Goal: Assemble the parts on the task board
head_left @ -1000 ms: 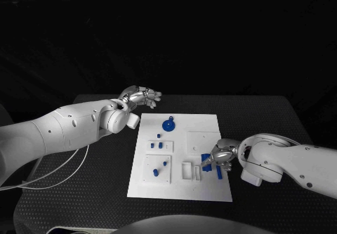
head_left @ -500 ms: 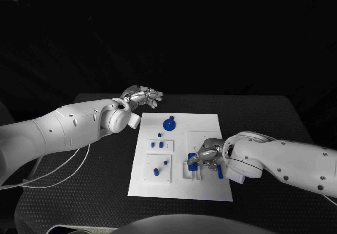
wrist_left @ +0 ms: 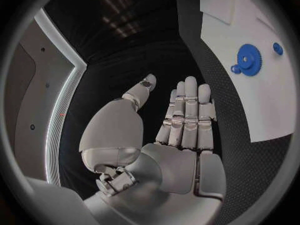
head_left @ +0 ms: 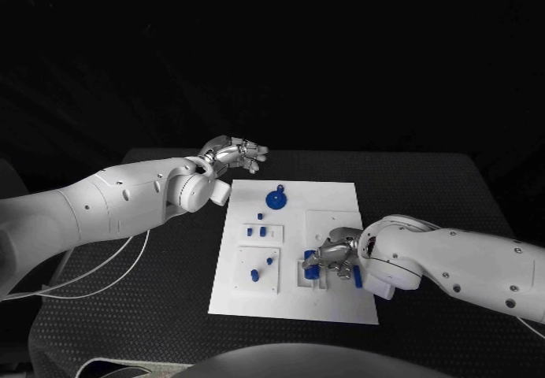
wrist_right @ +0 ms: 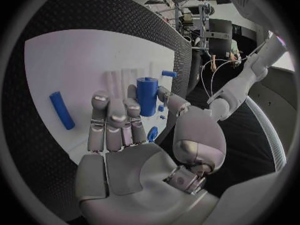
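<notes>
Insertion step, by my reading: right hand (head_left: 331, 256) pinches a blue cylinder part (wrist_right: 147, 96) level between thumb and fingertips, over the slotted block on the task board (head_left: 341, 197). Next move needs it aligned and lowered into its seat. A loose blue peg (wrist_right: 61, 110) lies beyond the fingers. Left hand (wrist_left: 178, 130) hovers off the board's corner, fingers straight and pressed together, holding nothing.

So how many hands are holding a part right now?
1: the right hand grips a blue cylinder over the task board; the left hand, past its far corner, holds nothing.
</notes>
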Tool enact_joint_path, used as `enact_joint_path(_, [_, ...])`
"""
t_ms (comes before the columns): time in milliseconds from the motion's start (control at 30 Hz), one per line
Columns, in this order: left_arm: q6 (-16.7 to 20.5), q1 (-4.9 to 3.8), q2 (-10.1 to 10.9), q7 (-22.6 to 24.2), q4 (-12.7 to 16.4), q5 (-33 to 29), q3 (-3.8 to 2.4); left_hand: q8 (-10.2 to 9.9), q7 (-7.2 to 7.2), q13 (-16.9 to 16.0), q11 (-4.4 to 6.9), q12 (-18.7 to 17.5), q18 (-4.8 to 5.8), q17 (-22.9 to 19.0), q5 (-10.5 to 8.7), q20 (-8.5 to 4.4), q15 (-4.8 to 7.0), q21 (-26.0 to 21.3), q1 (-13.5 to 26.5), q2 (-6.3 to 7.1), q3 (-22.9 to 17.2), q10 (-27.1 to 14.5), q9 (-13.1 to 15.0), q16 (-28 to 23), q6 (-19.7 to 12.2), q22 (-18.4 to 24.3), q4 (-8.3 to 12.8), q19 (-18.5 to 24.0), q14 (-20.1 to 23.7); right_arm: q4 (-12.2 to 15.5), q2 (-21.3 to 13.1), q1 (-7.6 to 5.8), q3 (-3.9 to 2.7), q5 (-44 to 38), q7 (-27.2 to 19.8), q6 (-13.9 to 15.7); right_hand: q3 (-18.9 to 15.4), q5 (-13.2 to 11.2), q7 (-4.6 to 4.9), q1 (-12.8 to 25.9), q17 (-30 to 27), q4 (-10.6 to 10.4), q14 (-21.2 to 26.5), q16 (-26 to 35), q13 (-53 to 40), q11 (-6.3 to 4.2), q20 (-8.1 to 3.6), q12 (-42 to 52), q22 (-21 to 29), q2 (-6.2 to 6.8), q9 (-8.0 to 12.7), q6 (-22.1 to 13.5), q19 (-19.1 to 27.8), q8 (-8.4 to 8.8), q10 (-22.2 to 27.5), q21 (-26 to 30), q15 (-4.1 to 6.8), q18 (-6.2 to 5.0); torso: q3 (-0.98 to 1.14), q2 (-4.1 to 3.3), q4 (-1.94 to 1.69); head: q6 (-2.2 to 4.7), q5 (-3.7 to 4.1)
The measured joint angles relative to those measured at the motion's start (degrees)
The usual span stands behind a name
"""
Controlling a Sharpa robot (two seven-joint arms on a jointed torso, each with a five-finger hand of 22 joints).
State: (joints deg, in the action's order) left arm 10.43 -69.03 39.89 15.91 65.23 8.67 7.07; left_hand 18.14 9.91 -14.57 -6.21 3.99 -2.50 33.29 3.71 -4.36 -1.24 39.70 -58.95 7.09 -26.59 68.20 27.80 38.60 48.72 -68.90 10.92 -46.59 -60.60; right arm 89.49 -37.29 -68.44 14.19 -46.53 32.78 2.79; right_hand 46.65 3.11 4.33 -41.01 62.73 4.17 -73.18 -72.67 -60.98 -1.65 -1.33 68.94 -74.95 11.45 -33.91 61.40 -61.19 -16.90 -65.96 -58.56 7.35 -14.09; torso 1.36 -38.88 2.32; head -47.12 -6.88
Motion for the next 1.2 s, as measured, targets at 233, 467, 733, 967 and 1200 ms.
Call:
enact_joint_path(233, [0.0,0.0,0.0,0.0,0.0,0.0,0.0,0.0,0.0,0.0,0.0,0.0,0.23,0.0,0.0,0.0,0.0,0.0,0.0,0.0,0.0,0.0,0.0,-0.2,0.0,0.0,0.0,0.0,0.0,-0.4,0.2,0.26,0.0,0.0,0.1,-0.6,0.0,0.0,0.0,0.0,-0.1,0.0,0.2,0.0,-0.1,0.0,0.0,-0.2,0.0,0.0,-0.1,0.0,0.0,0.01,0.0,0.0,0.19,0.0,0.0,0.0,0.09,-0.19,-0.12])
enact_joint_path(467, [-0.1,0.0,0.1,0.0,0.1,0.0,0.0,0.0,0.0,0.0,0.0,0.0,-0.5,0.0,0.0,0.0,0.0,0.0,0.0,0.0,0.0,0.0,0.0,-0.2,0.0,0.0,0.0,0.0,0.0,-0.6,0.5,0.96,0.0,0.0,0.2,-1.2,0.0,0.0,-0.01,0.2,-0.1,0.0,0.2,-0.2,-0.1,0.01,0.0,-0.2,0.0,0.23,-0.1,0.0,0.0,0.06,0.0,0.0,0.19,0.0,0.0,0.0,0.05,-0.48,-0.2])
enact_joint_path(733, [-0.1,0.0,0.2,-0.1,0.1,0.0,0.0,0.0,0.0,0.0,0.0,0.0,-0.51,0.1,0.0,0.0,0.0,0.0,0.0,0.0,0.0,0.0,0.0,-0.2,0.0,0.0,0.0,0.0,0.0,-1.5,1.1,1.29,0.0,-0.2,0.2,-1.4,-0.2,0.0,-0.08,0.3,-0.2,0.2,0.2,-0.2,-0.2,0.01,0.01,-0.2,0.0,0.14,-0.2,-0.1,0.0,0.06,0.0,0.0,0.17,0.0,-0.01,0.02,0.04,-0.65,-0.36])
enact_joint_path(967, [-0.4,-0.01,0.2,-0.1,0.2,0.0,0.0,0.0,0.0,0.0,0.0,0.0,-0.48,0.1,0.0,0.0,0.0,0.0,0.0,0.0,0.0,0.0,-0.1,-0.2,0.0,-0.1,0.0,0.0,0.0,-2.2,1.5,1.4,-0.08,-0.5,0.1,-1.5,-0.2,0.0,-0.09,0.5,-0.2,0.2,0.2,-0.2,-0.2,0.01,0.01,-0.2,0.0,0.09,-0.2,-0.1,0.0,-0.12,0.0,0.0,0.16,0.0,-0.07,0.03,0.03,-0.73,-0.18])
enact_joint_path(1200, [-0.6,-0.01,0.3,0.0,0.2,0.0,0.0,0.0,0.0,0.0,0.0,0.0,-0.44,0.2,0.0,0.0,0.0,0.0,0.0,0.0,0.0,0.0,0.0,-0.2,0.0,-0.1,0.0,0.0,0.0,-2.5,1.6,1.58,-0.2,-0.9,-0.1,-1.9,-0.2,0.0,-0.1,0.6,-0.2,0.2,0.2,-0.2,-0.3,0.01,0.01,-0.2,0.0,0.16,-0.2,-0.1,0.0,0.08,0.0,0.0,0.18,-0.02,-0.07,0.03,0.04,-0.84,-0.3])
